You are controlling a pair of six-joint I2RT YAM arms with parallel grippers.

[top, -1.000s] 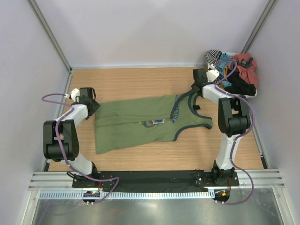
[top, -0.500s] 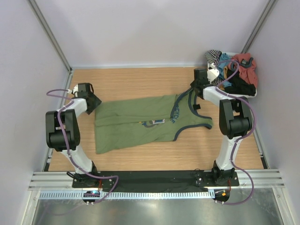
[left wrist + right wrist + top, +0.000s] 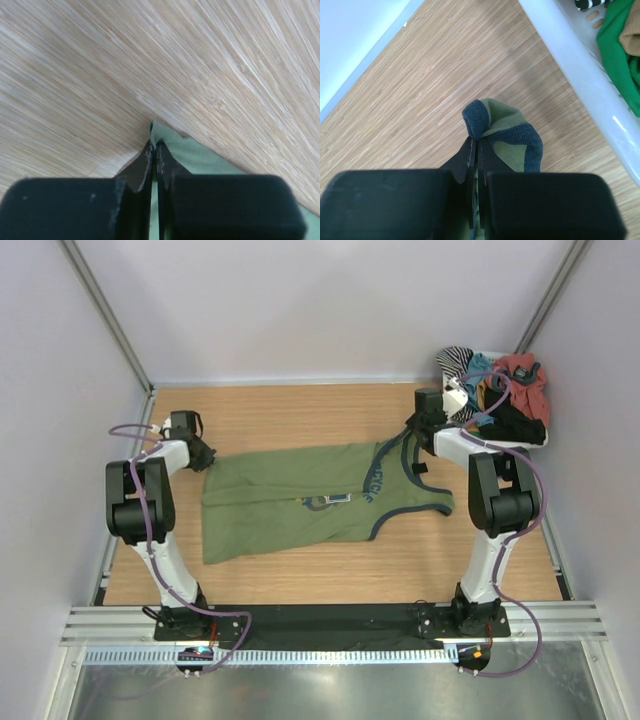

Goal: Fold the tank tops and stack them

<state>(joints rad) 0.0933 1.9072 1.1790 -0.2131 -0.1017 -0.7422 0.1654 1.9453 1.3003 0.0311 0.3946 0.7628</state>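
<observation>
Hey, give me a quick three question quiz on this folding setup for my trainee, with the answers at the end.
1. True or false: the left gripper is shut on an edge of the olive tank top.
2. What does the right gripper pinch? A a trimmed strap of that top; B a red garment; C nothing.
3. Fill in: the white basket of clothes stands at the table's far ____ corner.
Key: 1 true; 2 A; 3 right.

Bright even light; soft shadows; wrist foregrounds blurred.
</observation>
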